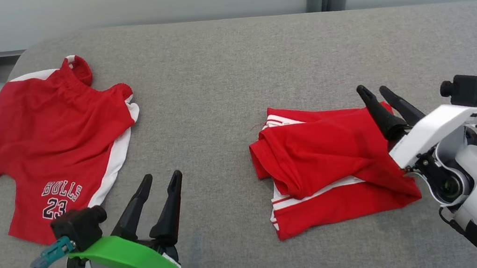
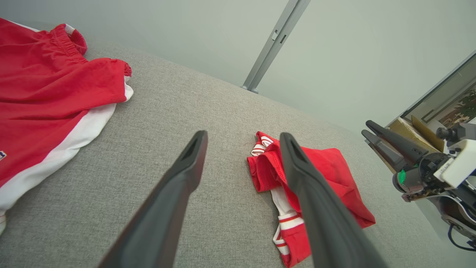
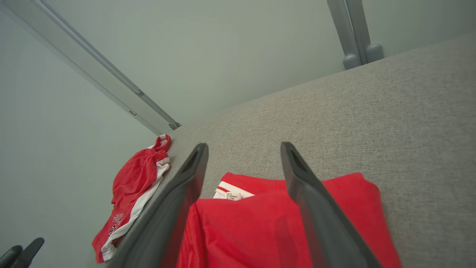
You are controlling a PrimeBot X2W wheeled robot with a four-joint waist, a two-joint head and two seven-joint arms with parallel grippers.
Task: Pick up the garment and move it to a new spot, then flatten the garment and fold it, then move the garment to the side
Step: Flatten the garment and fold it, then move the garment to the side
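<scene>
Rumpled red garment (image 1: 318, 160) lies right of centre on the grey padded surface (image 1: 221, 84), both grippers empty.

Bulls shorts (image 1: 55, 142) lie spread by the left edge. The left gripper (image 1: 161, 177) sits near the front edge, jaws spread on nothing. The garment runs slightly longer left-to-right than front-to-back, its white-striped edges showing at its front and far-left sides. The right gripper (image 1: 373, 89) hangs above the garment's right end, jaws spread, apparently not touching. Flattening and folding it are still to be done. That calls for drawing the layers apart so the cloth lies flat.
</scene>
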